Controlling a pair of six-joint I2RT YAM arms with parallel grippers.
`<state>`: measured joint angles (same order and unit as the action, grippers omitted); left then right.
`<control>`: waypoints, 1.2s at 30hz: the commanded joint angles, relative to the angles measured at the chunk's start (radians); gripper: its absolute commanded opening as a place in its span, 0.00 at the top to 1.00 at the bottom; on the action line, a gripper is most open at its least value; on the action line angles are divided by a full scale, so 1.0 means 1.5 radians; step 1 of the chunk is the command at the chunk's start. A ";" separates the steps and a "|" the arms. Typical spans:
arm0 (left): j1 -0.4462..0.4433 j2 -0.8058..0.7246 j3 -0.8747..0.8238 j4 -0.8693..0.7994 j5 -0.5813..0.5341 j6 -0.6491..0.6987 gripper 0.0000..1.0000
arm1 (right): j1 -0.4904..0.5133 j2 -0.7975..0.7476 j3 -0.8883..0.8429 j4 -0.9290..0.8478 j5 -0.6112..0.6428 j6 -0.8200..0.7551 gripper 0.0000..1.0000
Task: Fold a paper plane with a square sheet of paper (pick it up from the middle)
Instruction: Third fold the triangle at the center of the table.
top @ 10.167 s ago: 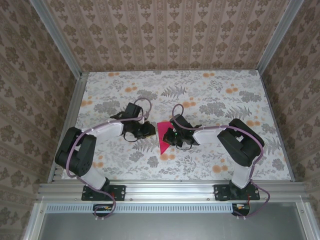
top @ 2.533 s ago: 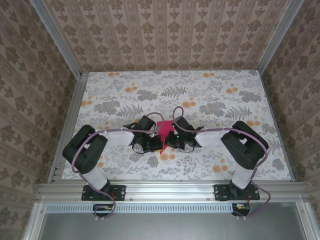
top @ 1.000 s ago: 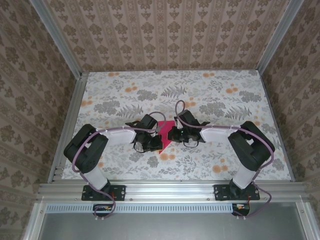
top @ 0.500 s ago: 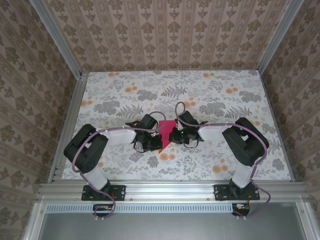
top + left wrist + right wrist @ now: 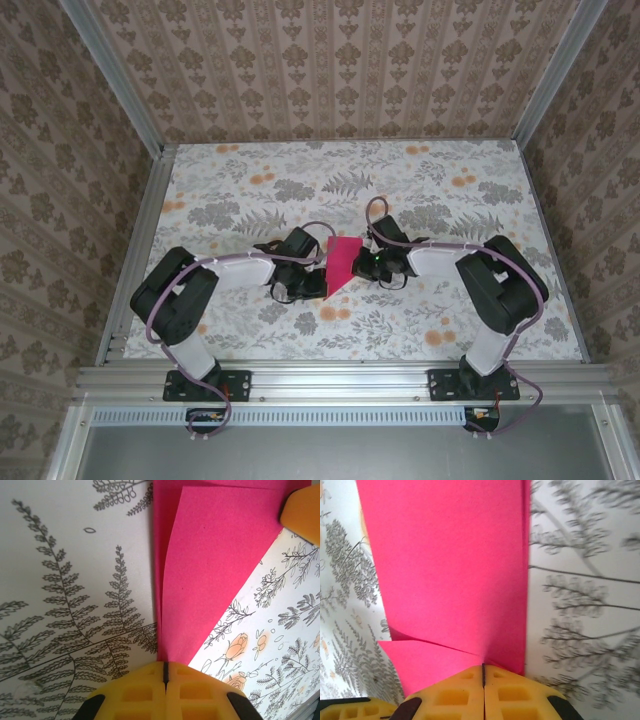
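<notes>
The magenta-pink sheet of paper point(image 5: 342, 262) is folded into layers with one pointed end and lies between both grippers at the table's middle. My left gripper point(image 5: 318, 283) is shut on the pointed near end point(image 5: 164, 664); from there the folded paper point(image 5: 215, 570) fans out, its upper flap bowed. My right gripper point(image 5: 366, 265) is shut on the paper's right side point(image 5: 483, 666), where a broad flap point(image 5: 450, 570) and a smaller flap below it meet at the jaws. The right gripper's yellow fingertip point(image 5: 302, 512) shows in the left wrist view.
The table point(image 5: 450, 200) carries a grey fern and orange flower print. Aluminium rails point(image 5: 150, 210) and patterned walls close it in on three sides. Both arms reach inward, their elbows near the front edge point(image 5: 330, 370).
My right gripper has moved to the right and slightly away with its edge of the paper, shifting the whole pink shape with it. The left gripper has moved inward and down and shut on the point.
</notes>
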<state>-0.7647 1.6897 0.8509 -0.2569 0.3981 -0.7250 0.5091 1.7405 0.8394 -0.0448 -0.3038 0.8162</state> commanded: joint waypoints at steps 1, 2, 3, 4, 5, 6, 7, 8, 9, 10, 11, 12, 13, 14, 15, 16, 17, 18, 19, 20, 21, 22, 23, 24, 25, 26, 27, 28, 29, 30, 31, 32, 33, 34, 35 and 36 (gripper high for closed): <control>-0.008 -0.005 0.001 -0.073 -0.012 0.026 0.96 | -0.010 -0.021 -0.029 -0.045 0.063 0.020 0.93; -0.009 -0.016 0.002 -0.072 -0.009 0.027 0.95 | -0.010 -0.023 -0.037 -0.036 0.060 0.027 0.93; -0.009 -0.027 0.002 -0.070 -0.006 0.029 0.95 | -0.010 -0.026 -0.044 -0.028 0.056 0.031 0.93; -0.011 -0.035 0.003 -0.066 -0.002 0.030 0.94 | -0.010 -0.029 -0.046 -0.025 0.053 0.033 0.93; -0.011 -0.046 0.002 -0.061 0.002 0.030 0.94 | -0.009 -0.031 -0.047 -0.022 0.051 0.035 0.93; -0.010 -0.055 0.001 -0.053 0.007 0.029 0.93 | -0.009 -0.034 -0.048 -0.021 0.049 0.036 0.93; -0.011 -0.061 0.000 -0.046 0.010 0.026 0.93 | -0.008 -0.037 -0.048 -0.020 0.048 0.037 0.93; -0.012 -0.067 -0.001 -0.034 0.013 0.022 0.93 | -0.007 -0.040 -0.047 -0.020 0.047 0.040 0.92; -0.012 -0.070 -0.003 -0.019 0.019 0.016 0.93 | -0.006 -0.041 -0.047 -0.018 0.047 0.042 0.93; -0.012 -0.071 -0.004 -0.005 0.023 0.010 0.92 | -0.005 -0.041 -0.047 -0.017 0.045 0.045 0.93; -0.013 -0.068 -0.004 0.011 0.026 0.003 0.92 | -0.004 -0.041 -0.048 -0.015 0.043 0.047 0.93; -0.015 -0.063 -0.002 0.024 0.029 -0.003 0.92 | -0.002 -0.040 -0.050 -0.010 0.041 0.050 0.93; -0.016 -0.054 0.003 0.032 0.032 -0.009 0.92 | -0.002 -0.039 -0.051 -0.008 0.041 0.051 0.93; -0.019 -0.044 0.011 0.038 0.035 -0.013 0.92 | -0.001 -0.036 -0.052 -0.007 0.040 0.053 0.92; -0.023 -0.032 0.020 0.044 0.040 -0.015 0.92 | -0.001 -0.033 -0.052 -0.005 0.040 0.055 0.93; -0.027 -0.021 0.028 0.045 0.040 -0.016 0.92 | -0.001 -0.031 -0.052 -0.003 0.039 0.056 0.93; -0.032 -0.007 0.039 0.036 0.036 -0.015 0.92 | -0.001 -0.027 -0.052 -0.001 0.038 0.056 0.93; -0.034 0.007 0.051 0.024 0.030 -0.012 0.92 | -0.001 -0.024 -0.052 0.002 0.036 0.058 0.93; -0.034 0.017 0.058 0.015 0.022 -0.011 0.92 | 0.000 -0.023 -0.053 0.003 0.035 0.058 0.93; -0.034 0.026 0.062 0.008 0.011 -0.010 0.92 | 0.000 -0.022 -0.053 0.003 0.035 0.059 0.93; -0.034 0.035 0.065 0.000 -0.001 -0.006 0.92 | 0.000 -0.021 -0.053 0.005 0.035 0.059 0.93; -0.034 0.042 0.067 -0.008 -0.013 -0.001 0.93 | 0.000 -0.020 -0.054 0.005 0.035 0.060 0.93; -0.032 0.050 0.068 -0.014 -0.025 0.002 0.93 | 0.000 -0.019 -0.055 0.005 0.035 0.058 0.93; -0.032 0.055 0.068 -0.013 -0.027 0.005 0.93 | 0.000 -0.018 -0.054 0.004 0.035 0.059 0.93; -0.032 0.058 0.064 -0.011 -0.026 0.005 0.93 | 0.001 -0.017 -0.054 0.005 0.034 0.059 0.93; -0.032 0.059 0.060 -0.012 -0.025 0.003 0.93 | 0.000 -0.015 -0.054 0.004 0.033 0.059 0.93; -0.033 0.060 0.056 -0.013 -0.025 0.002 0.93 | 0.000 -0.015 -0.054 0.003 0.035 0.058 0.93; -0.033 0.059 0.050 -0.016 -0.024 0.002 0.93 | 0.000 -0.014 -0.054 0.003 0.035 0.057 0.93; -0.033 0.057 0.041 -0.015 -0.024 0.001 0.93 | 0.000 -0.015 -0.054 0.002 0.035 0.057 0.93; -0.033 0.054 0.031 -0.016 -0.021 -0.002 0.93 | 0.000 -0.014 -0.055 -0.001 0.037 0.056 0.93; -0.033 0.051 0.021 -0.016 -0.018 -0.003 0.93 | 0.000 -0.013 -0.053 -0.003 0.038 0.055 0.93; -0.033 0.047 0.010 -0.017 -0.013 -0.004 0.93 | 0.000 -0.014 -0.052 -0.007 0.040 0.054 0.93; -0.033 0.042 -0.001 -0.019 -0.011 -0.005 0.93 | 0.000 -0.013 -0.050 -0.010 0.041 0.052 0.93; -0.033 0.036 -0.010 -0.023 -0.012 -0.006 0.93 | 0.001 -0.013 -0.050 -0.011 0.042 0.052 0.93; -0.033 0.030 -0.018 -0.028 -0.012 -0.006 0.93 | 0.000 -0.013 -0.050 -0.012 0.042 0.050 0.93; -0.033 0.022 -0.026 -0.031 -0.014 -0.005 0.93 | 0.000 -0.012 -0.049 -0.013 0.044 0.049 0.93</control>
<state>-0.8104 1.7363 0.8787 -0.1875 0.3950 -0.7296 0.5053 1.6951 0.7788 -0.0086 -0.2699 0.8936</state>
